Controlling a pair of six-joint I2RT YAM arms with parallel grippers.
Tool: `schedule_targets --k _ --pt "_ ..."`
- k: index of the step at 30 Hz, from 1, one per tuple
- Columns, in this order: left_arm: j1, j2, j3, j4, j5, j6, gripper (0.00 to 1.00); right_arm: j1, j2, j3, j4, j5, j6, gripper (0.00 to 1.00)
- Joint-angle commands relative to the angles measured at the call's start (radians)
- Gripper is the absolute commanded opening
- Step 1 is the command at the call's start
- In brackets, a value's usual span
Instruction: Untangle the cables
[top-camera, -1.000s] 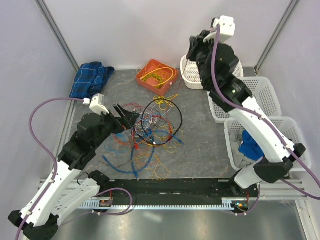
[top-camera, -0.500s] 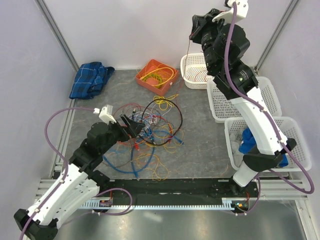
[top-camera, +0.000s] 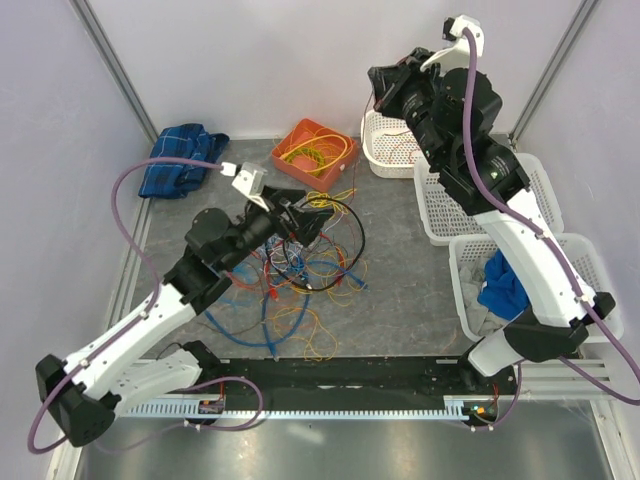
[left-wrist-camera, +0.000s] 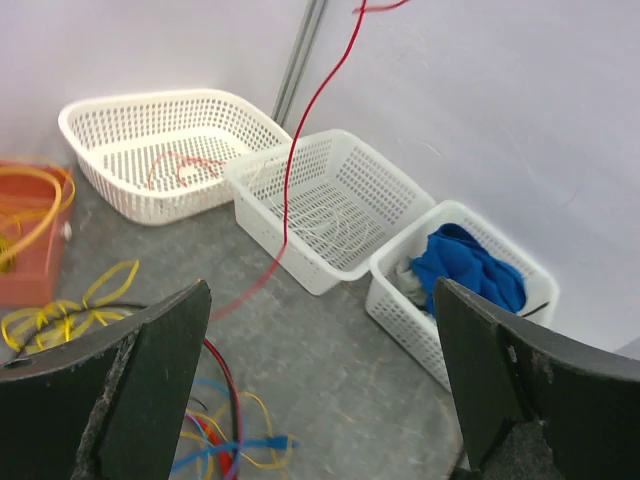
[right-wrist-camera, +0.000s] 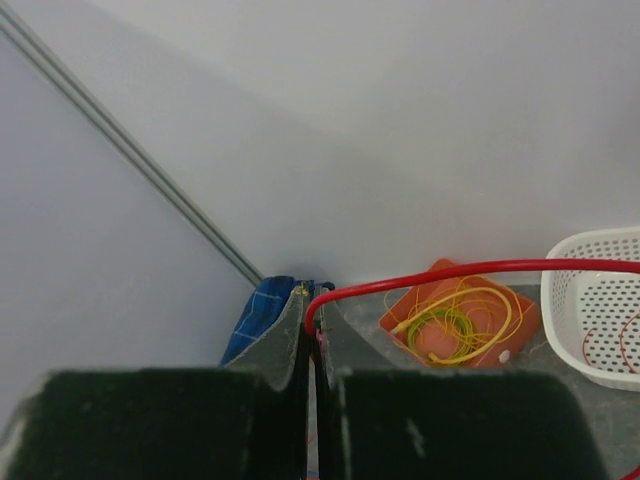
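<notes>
- In the top view, I see the left gripper (top-camera: 303, 215) wide open and holding nothing, over the upper edge of the tangled cables (top-camera: 310, 262) at the centre of the frame.
- The right gripper (top-camera: 380, 88) sits high at upper right, by the uppermost of three white baskets (top-camera: 540, 180). I cannot make out its grip from here.
- An orange tray (top-camera: 298, 131) lies at upper centre and a blue cloth (top-camera: 180, 158) at upper left.
- In the left wrist view, the fingers (left-wrist-camera: 160, 370) stand far apart at the bottom corners. A red cable (left-wrist-camera: 300, 140) rises from the lower left to the top edge, crossing in front of the baskets.
- In the right wrist view, the fingers are pressed together at lower centre, pinching that red cable. It arcs off to the right edge, above a yellow cable (right-wrist-camera: 450, 320) coiled in the tray.
</notes>
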Motion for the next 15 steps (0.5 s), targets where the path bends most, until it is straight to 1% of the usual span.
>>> schedule_targets --k 1,6,9,10,12,13,15 --pt "-0.006 0.124 0.052 0.143 0.097 0.213 1.0 -0.004 -0.061 -0.043 -0.021 -0.093 0.051 0.0" --pt "-0.008 0.228 0.052 0.208 0.15 0.243 0.99 -0.004 -0.097 -0.066 -0.017 -0.122 0.077 0.0" --pt "-0.008 0.297 0.059 0.249 0.185 0.257 0.94 -0.006 -0.124 -0.118 0.005 -0.131 0.096 0.0" --pt "-0.008 0.311 0.067 0.257 0.184 0.256 0.9 -0.004 -0.129 -0.129 0.011 -0.134 0.102 0.0" --pt "-0.008 0.36 0.096 0.265 0.173 0.266 0.85 -0.004 -0.138 -0.15 0.011 -0.14 0.105 0.0" --pt "-0.008 0.377 0.108 0.265 0.167 0.274 0.77 -0.004 -0.14 -0.155 0.011 -0.143 0.108 0.0" --pt "-0.008 0.414 0.141 0.265 0.162 0.285 0.72 -0.004 -0.144 -0.162 0.011 -0.15 0.111 0.0"
